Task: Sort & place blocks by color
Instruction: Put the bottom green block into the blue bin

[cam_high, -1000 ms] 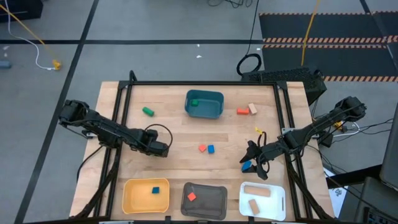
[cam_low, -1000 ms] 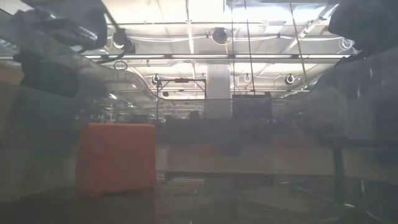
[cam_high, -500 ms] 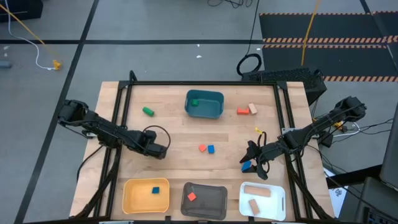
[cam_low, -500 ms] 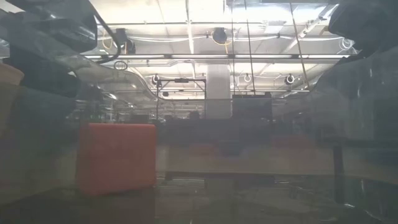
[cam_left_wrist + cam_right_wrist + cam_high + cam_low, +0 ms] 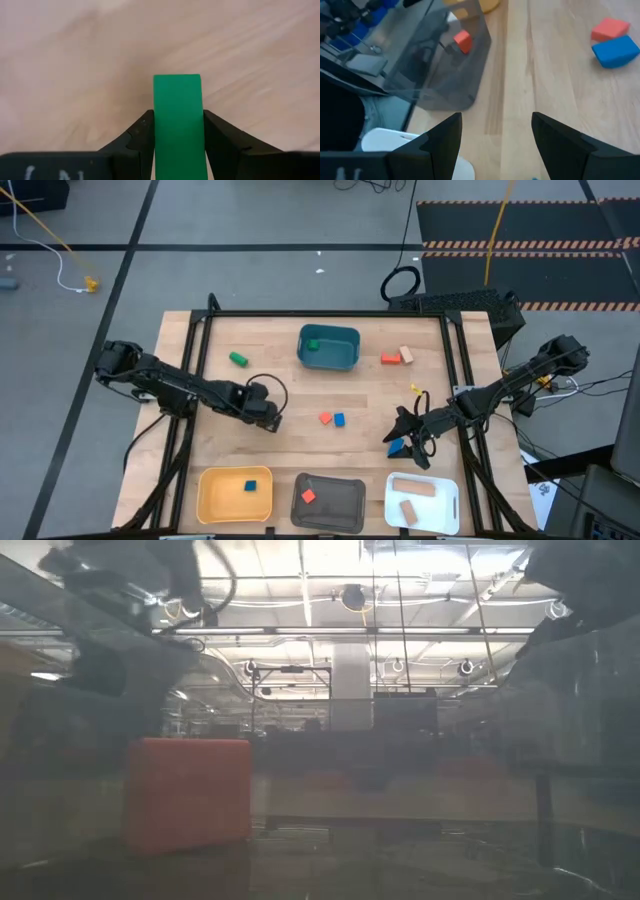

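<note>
Left wrist view: your left gripper point(image 5: 178, 135) is closed on a green block point(image 5: 178, 120), one dark finger flat on each side face, wooden table point(image 5: 75, 60) beneath.
High view, left arm: the left gripper point(image 5: 268, 412) sits left of the table's middle; from above the green block is hidden by the arm.
High view, right arm: your right gripper point(image 5: 408, 442) waits at the right side, just on the far side of the white tray point(image 5: 447, 502), with a blue block point(image 5: 399, 447) right at it; whether it touches, you cannot tell.
Right wrist view: the right gripper point(image 5: 496, 132) stands wide with nothing between its fingers; ahead you see the grey tray point(image 5: 440, 65) with a red block point(image 5: 462, 41) inside.
Loose blocks: a red block point(image 5: 326, 418) and blue block point(image 5: 339, 419) touch at mid-table; a green piece point(image 5: 238, 359) lies far left; a red point(image 5: 390, 359) and tan pair point(image 5: 406, 355) lie far right.
Trays: teal tray point(image 5: 350, 362) at the far middle, already holding green; yellow tray point(image 5: 212, 502) near left, holding blue.
Handling, judged: light, rigid wood with smooth painted faces; it will not crush but may slip or twist.
Where to hold: squeeze two opposite flat faces, centred, as the left grip does now.
Low view: shows only the red block point(image 5: 186, 795) close up and blurred arms overhead.
</note>
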Action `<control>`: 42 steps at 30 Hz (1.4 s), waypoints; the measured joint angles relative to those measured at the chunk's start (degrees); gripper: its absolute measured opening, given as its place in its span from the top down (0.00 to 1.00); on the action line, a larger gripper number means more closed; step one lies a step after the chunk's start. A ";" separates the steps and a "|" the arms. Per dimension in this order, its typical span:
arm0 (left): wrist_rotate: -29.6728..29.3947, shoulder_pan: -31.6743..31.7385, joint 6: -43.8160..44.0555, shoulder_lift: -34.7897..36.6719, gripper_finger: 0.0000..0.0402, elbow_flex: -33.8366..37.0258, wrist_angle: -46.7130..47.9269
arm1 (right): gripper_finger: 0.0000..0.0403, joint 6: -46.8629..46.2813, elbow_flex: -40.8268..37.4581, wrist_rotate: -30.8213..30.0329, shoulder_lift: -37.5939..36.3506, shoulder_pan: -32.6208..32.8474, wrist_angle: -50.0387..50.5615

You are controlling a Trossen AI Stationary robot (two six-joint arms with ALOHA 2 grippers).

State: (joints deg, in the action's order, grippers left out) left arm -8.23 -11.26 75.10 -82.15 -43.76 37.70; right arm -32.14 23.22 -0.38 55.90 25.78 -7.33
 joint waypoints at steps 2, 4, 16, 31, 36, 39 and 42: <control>-2.10 1.50 -4.27 0.02 0.67 -1.41 -1.52 | 0.42 0.11 0.00 -0.45 0.00 0.01 -0.86; -4.42 3.22 -8.83 0.02 0.67 -2.32 -4.20 | 0.42 0.63 0.00 -2.21 0.00 0.00 -1.71; -7.84 17.45 -37.15 0.02 0.67 -2.72 -37.01 | 0.42 1.82 0.00 -10.96 0.00 -2.03 -4.34; -4.37 30.79 -46.20 -6.44 0.67 -2.75 -49.95 | 0.42 11.52 0.00 -23.87 0.00 -12.69 -4.88; -1.41 31.71 -47.16 -8.88 0.67 -2.79 -52.72 | 0.42 12.07 0.00 -23.80 0.00 -17.29 -4.39; -1.26 31.82 -48.04 -9.34 0.63 -2.76 -52.96 | 0.42 12.27 0.00 -23.66 -0.02 -19.04 -3.51; -1.27 31.82 -48.11 -9.44 0.52 -2.76 -52.79 | 0.42 12.32 0.00 -23.64 -0.02 -20.63 -2.20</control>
State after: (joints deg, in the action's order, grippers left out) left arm -9.50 20.56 26.98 -91.59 -46.52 -15.09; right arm -19.82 23.22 -24.03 55.88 5.15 -9.53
